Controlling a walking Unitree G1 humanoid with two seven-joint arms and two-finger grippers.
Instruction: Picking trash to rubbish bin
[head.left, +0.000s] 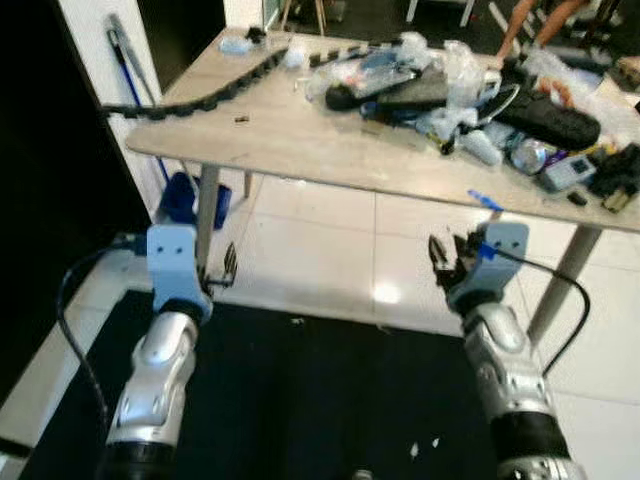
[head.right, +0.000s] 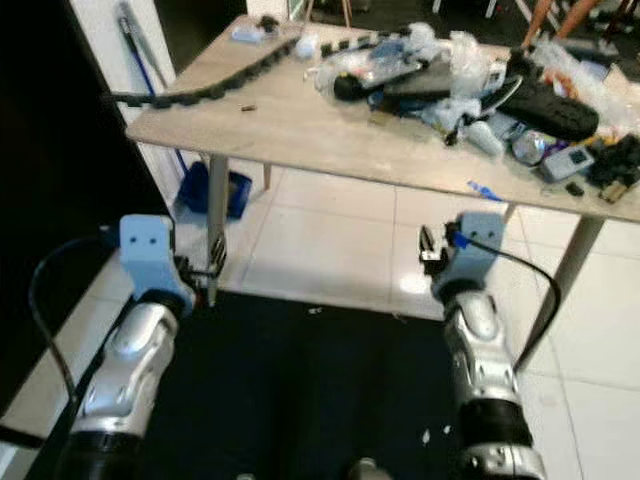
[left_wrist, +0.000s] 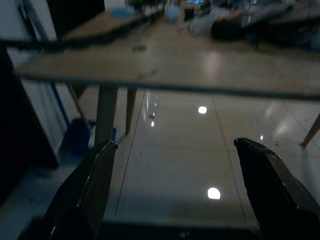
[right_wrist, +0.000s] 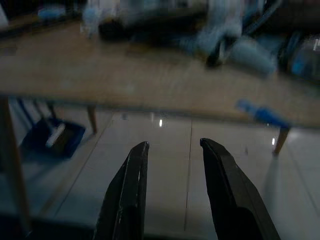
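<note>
In front of the near edge of the bench (head.left: 300, 140), left gripper (left_wrist: 175, 195) and right gripper (right_wrist: 170, 190) held forward over the tiled floor (head.left: 320, 250); jaws released on both, left spread wide, right narrower, grasping nothing. Up on the bench, trash (head.left: 440, 85) heaped toward the far right, well apart from either gripper; probably raised in readiness for a first reach; no bin to be made out.

A lived-in home room, by the look of it: a light wooden table (head.left: 300, 130) heaped with wrappers and gadgets (head.left: 470, 90) (quite a jumble), glossy white floor tiles (head.left: 330, 250), a blue dustpan (head.left: 190, 198) tucked far left, a dark mat (head.left: 320, 400) near.
</note>
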